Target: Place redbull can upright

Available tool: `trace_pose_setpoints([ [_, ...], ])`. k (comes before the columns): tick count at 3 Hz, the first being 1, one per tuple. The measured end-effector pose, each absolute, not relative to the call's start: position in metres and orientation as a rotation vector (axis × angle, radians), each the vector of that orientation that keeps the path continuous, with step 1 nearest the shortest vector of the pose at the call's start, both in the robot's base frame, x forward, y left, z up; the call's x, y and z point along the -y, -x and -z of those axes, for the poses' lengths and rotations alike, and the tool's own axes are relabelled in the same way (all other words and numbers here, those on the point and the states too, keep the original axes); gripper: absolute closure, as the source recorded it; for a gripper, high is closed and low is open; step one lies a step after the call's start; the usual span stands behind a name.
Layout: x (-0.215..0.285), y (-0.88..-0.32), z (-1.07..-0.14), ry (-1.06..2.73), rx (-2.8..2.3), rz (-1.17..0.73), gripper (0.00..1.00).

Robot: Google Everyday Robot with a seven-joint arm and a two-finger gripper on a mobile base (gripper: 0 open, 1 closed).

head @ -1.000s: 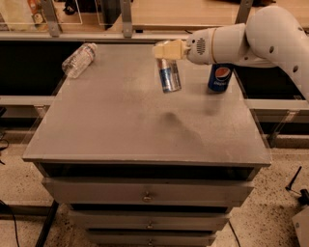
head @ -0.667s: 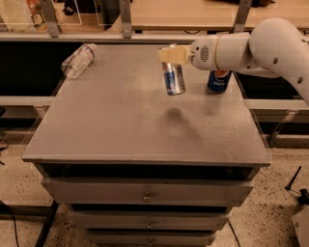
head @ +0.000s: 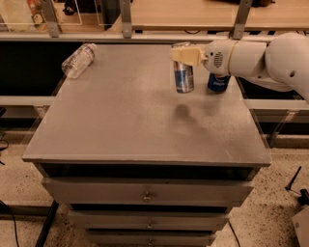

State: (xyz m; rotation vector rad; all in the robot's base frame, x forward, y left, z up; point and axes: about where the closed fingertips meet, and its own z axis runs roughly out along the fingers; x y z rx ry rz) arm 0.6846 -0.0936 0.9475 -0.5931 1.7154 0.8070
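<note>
Redbull can: the redbull can [head: 184, 77], silver and blue, hung nearly upright, with its top end between the fingers and its lower end clear of the surface.
Place: it was over the far right part of the table [head: 120, 130]. Its shadow [head: 182, 112] was a dark spot on the top, nearer the camera and apart from the can's base.
Fingers: the cream-coloured fingers [head: 189, 55] were clamped on the can's upper end, one lying across its front. The body of the can hung below them.
Gripper: the gripper [head: 183, 54] was held above the far right of the table, reaching in from the right on a white arm [head: 270, 60].
Pepsi can: a blue Pepsi can [head: 218, 83] stood upright just to the right of the redbull can, its top hidden behind the wrist.
Water bottle: a clear water bottle [head: 78, 60] lay on its side at the far left corner, well apart from both cans.
Surface: the table had a flat, dull grey top, with drawers [head: 145, 192] beneath it bearing small round knobs.
Room: a speckled floor [head: 270, 212] lay around the table. A wood-topped counter [head: 193, 14] with metal posts stood behind it.
</note>
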Motion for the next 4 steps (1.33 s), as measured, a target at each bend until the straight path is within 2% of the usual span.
trace_pose_setpoints([
  [2,0.104,-0.675,-0.961,0.677,-1.579,-0.853,1.0],
  [4,0.106,-0.642,-0.972,0.757,-1.488,-0.843,1.0],
])
